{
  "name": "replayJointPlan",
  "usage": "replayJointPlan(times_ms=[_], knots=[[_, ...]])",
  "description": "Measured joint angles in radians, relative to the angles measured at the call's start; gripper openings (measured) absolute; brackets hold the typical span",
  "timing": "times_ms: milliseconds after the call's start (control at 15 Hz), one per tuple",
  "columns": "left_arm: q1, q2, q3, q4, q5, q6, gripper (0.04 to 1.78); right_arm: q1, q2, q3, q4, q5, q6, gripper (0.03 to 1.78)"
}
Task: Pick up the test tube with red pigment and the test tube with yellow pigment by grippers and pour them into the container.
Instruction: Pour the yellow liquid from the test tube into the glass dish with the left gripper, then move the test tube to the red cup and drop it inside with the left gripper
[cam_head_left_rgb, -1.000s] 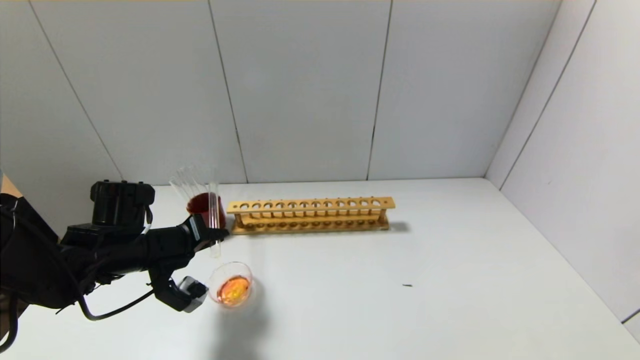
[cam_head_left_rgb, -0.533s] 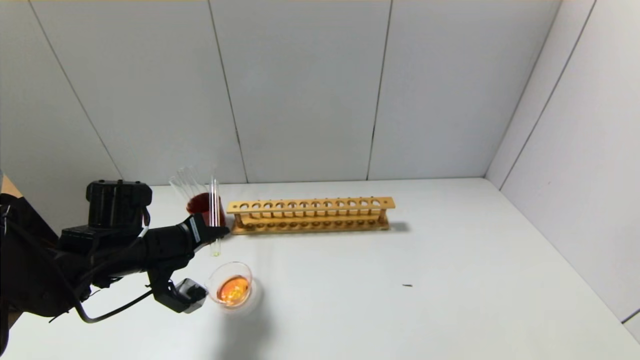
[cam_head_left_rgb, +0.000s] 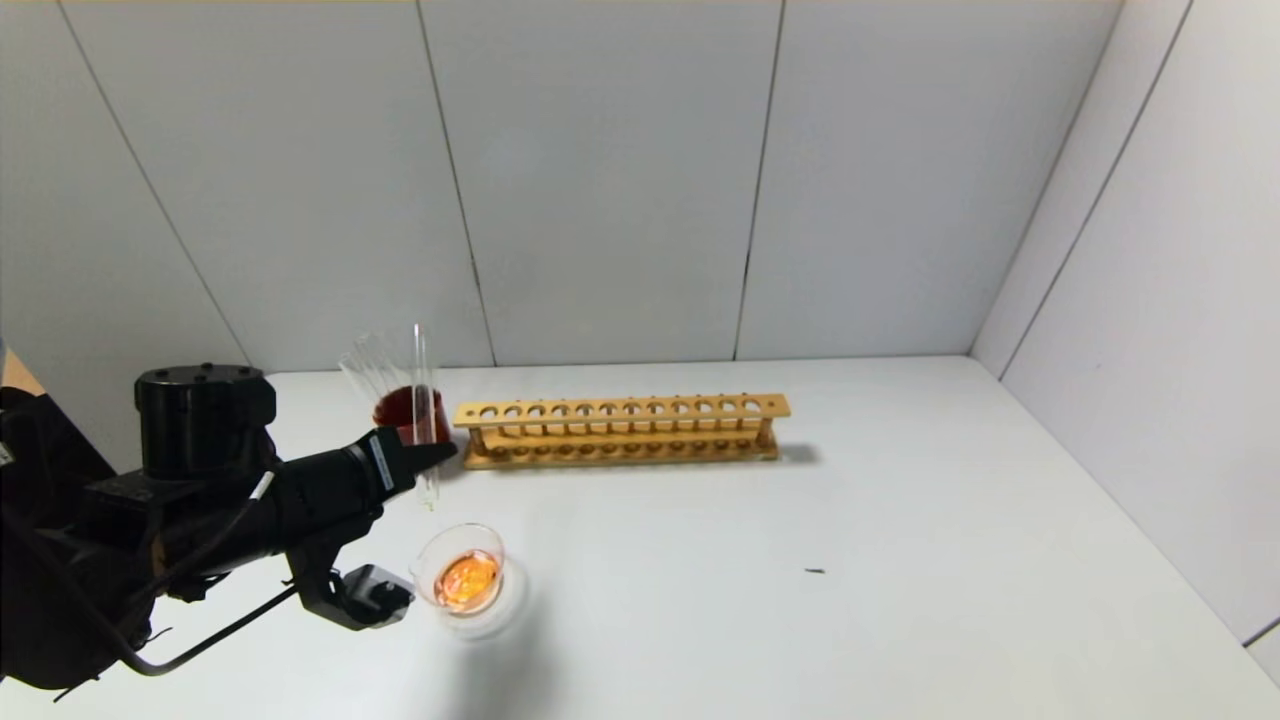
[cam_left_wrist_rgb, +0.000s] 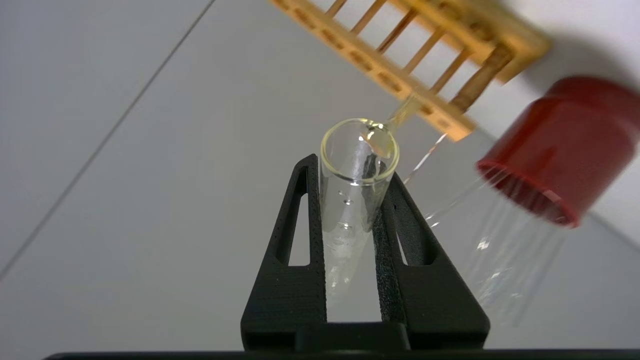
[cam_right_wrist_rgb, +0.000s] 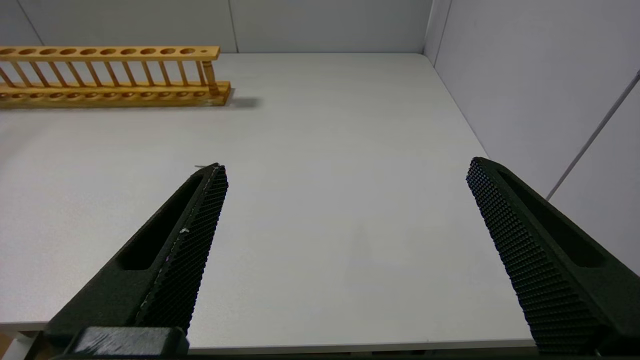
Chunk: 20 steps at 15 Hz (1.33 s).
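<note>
My left gripper (cam_head_left_rgb: 432, 455) is shut on the test tube with yellow pigment (cam_head_left_rgb: 424, 400) and holds it upside down, just in front of the dark red cup (cam_head_left_rgb: 405, 412). In the left wrist view the fingers (cam_left_wrist_rgb: 300, 220) clamp the tube (cam_left_wrist_rgb: 350, 210) near its open mouth, and only a little yellow shows at its rim. The container (cam_head_left_rgb: 462, 570), a clear glass dish, holds orange liquid and sits on the table just below and right of the gripper. No tube with red liquid shows. My right gripper (cam_right_wrist_rgb: 345, 167) is open and empty over bare table.
Several colourless clear tubes (cam_left_wrist_rgb: 500, 240) lean in the red cup (cam_left_wrist_rgb: 560, 145). An empty wooden tube rack (cam_head_left_rgb: 620, 428) stands right of the cup, also in the right wrist view (cam_right_wrist_rgb: 110, 75). Grey walls close the back and right. A small dark speck (cam_head_left_rgb: 815, 571) lies mid-table.
The left gripper has lifted the tube upward and drawn back slightly to the left. The dish and its orange liquid stay in place.
</note>
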Motion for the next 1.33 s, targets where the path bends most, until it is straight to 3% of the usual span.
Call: replayJointPlan(times_ms=[200,667,933,1333], knots=[[-0.029,-0.02,0.026,-0.067,0.059,0.018,0.33,0.0,0.0,0.0,0.0,0.0,0.0,1.75],[-0.041,-0.034,0.031,-0.082,0.077,-0.021,0.33,0.0,0.0,0.0,0.0,0.0,0.0,1.75],[-0.041,-0.083,0.0,-0.093,0.24,-0.227,0.33,0.0,0.0,0.0,0.0,0.0,0.0,1.75],[-0.041,-0.169,-0.162,-0.03,0.527,-0.769,0.33,0.0,0.0,0.0,0.0,0.0,0.0,1.75]])
